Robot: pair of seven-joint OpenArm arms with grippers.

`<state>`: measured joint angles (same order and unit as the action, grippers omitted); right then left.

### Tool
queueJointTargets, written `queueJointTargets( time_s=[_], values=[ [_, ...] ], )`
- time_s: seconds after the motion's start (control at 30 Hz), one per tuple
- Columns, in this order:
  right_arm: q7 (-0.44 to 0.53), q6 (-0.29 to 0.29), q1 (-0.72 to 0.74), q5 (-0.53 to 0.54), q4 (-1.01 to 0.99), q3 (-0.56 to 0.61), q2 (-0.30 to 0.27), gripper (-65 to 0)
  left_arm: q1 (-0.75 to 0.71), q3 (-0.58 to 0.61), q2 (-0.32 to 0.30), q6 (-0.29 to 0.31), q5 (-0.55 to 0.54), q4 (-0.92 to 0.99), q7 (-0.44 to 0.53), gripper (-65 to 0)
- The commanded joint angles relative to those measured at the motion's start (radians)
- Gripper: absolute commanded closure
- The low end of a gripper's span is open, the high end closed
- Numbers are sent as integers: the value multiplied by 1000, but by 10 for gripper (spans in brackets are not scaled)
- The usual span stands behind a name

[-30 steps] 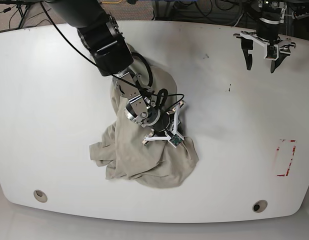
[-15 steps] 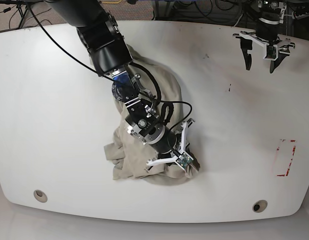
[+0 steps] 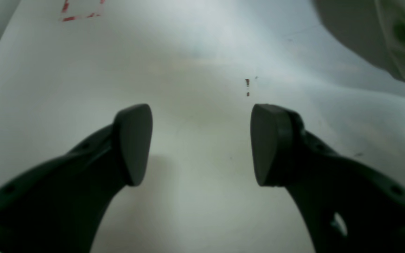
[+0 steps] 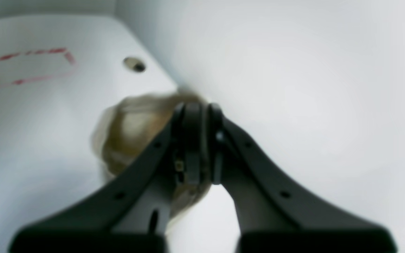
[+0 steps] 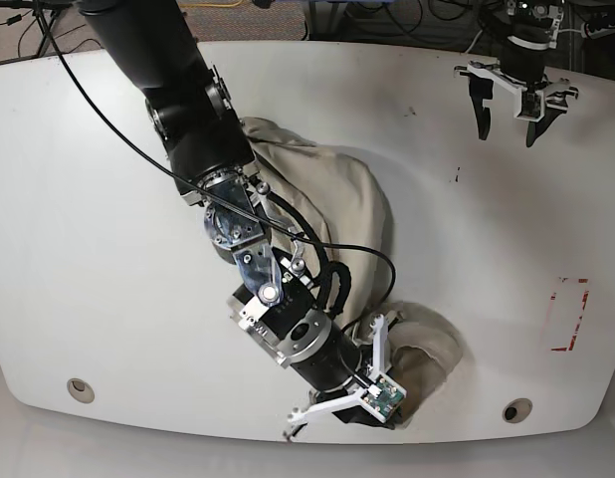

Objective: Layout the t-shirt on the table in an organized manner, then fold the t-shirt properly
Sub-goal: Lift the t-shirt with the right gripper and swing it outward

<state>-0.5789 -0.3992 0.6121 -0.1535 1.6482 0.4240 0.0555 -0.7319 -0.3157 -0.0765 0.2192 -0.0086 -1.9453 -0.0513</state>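
The beige t-shirt (image 5: 332,204) lies bunched and stretched across the white table (image 5: 79,249), from the middle toward the front edge. My right gripper (image 5: 399,390) is at the shirt's front end near the table's front edge. In the right wrist view the right gripper (image 4: 195,140) is shut on a blurred fold of the t-shirt (image 4: 132,133). My left gripper (image 5: 507,134) hovers open and empty over the far right of the table, apart from the shirt. In the left wrist view the left gripper (image 3: 200,144) is wide open over bare table, with the t-shirt (image 3: 399,42) at the top right.
A red-tape rectangle (image 5: 569,314) marks the table's right side; it also shows in the right wrist view (image 4: 30,66). Grey grommet holes sit front left (image 5: 80,389) and front right (image 5: 516,409). My right arm (image 5: 188,110) lies across the table's middle. Cables lie beyond the far edge.
My right gripper has pulled the t-shirt toward the table's front edge and to the right, stretching it out. The left gripper has shifted slightly and stays open.
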Motion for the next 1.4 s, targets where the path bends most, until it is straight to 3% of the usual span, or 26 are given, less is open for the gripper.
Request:
queueJointTargets(
  time_s=[0.0, 0.2, 0.4, 0.7, 0.97, 1.37],
  values=[
    [13, 0, 41, 7, 54, -1, 7, 0, 21, -3, -4, -5, -6, -15, 6, -415],
    [12, -4, 56, -71, 152, -1, -29, 0, 71, -3, -1, -5, -8, -18, -94, -415],
    [13, -45, 76, -179, 254, -3, -21, 0, 120, -3, -1, -5, -8, -16, -131, -415],
    [12, -50, 127, -246, 355, -32, -21, -2, 182, 25, 19, -5, -8, -16, -177, -415],
    [12, -54, 217, -291, 356, -40, -27, -2, 239, 123, 17, -5, -8, -16, -218, -415],
    [-28, -192, 334, -421, 352, -40, 20, -2, 324, 347, 16, -5, -6, 36, -226, -415]
  ],
)
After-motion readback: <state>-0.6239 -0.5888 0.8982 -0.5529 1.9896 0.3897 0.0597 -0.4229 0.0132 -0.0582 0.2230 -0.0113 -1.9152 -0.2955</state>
